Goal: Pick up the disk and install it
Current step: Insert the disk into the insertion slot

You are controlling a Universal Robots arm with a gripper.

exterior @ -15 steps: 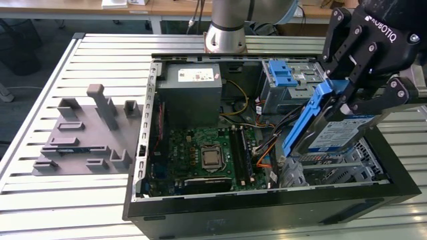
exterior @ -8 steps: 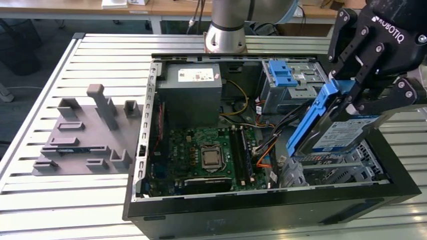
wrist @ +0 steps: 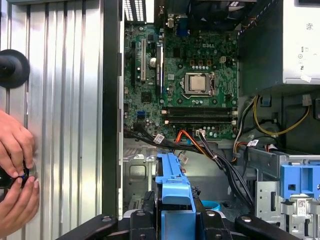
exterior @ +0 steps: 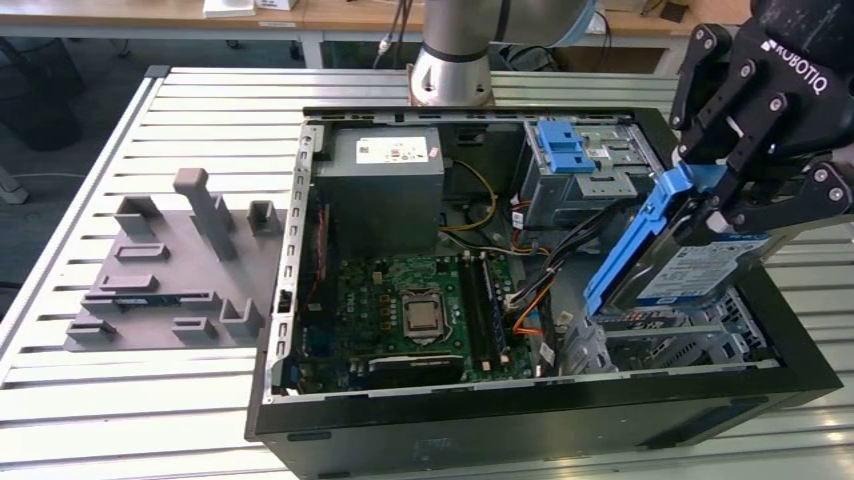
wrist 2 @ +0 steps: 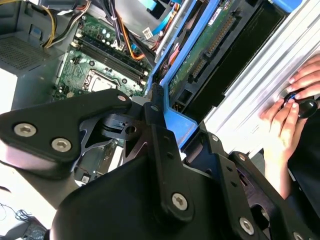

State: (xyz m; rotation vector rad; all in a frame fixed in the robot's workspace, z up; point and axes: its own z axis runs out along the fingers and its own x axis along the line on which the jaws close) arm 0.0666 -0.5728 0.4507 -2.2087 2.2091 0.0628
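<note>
- Gripper point(exterior: 721, 200) clamps the disk point(exterior: 694, 265), tilted, at the exterior view's right, above the drive cage point(exterior: 667, 345).
- We judge the tilt could jam it there; cables point(exterior: 567, 243) beside may snag.

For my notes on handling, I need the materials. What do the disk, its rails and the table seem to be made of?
As it looks, the disk is grey metal with a dull sheen, under a white-and-blue label, perhaps paper. Its rails are bright blue plastic: even colour, moulded shape. The table is pale metal, probably aluminium: ribbed slats with a soft brushed shine.
</note>
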